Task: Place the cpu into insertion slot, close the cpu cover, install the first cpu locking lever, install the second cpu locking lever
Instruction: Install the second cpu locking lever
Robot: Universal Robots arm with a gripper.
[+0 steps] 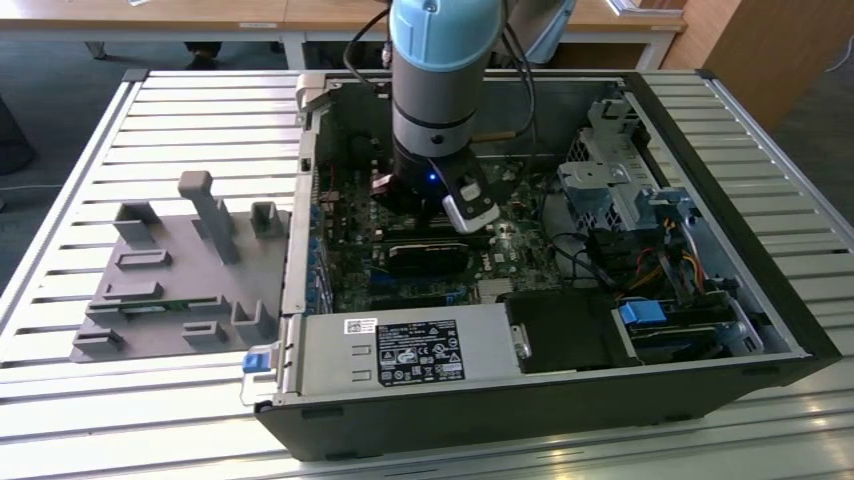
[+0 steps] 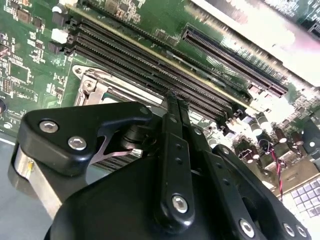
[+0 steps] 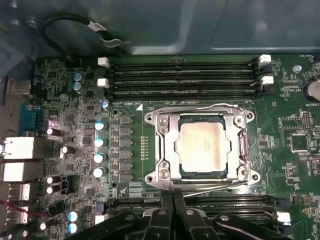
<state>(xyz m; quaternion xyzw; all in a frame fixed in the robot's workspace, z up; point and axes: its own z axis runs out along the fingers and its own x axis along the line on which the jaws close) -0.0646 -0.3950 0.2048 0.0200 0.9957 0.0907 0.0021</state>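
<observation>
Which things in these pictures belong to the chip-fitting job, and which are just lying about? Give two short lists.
Belong to the job:
cpu, seated in the socket
cpu cover, lying down around the chip
insertion slot
gripper, fingers together beside the socket

Just lying about:
grey plastic holder on the table
labelled box
memory slots
blue clip

Pale silver-grey cpu [image 3: 205, 148], silvery cpu cover [image 3: 167, 150], green motherboard [image 3: 290, 125], black gripper [image 3: 172, 200]

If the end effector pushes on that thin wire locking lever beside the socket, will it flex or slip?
The locking lever is a thin bare wire rod, so it likely springs rather than stays stiff. Its shiny round metal may slip off the end effector, whose fingers look shut together just beside it.
</observation>
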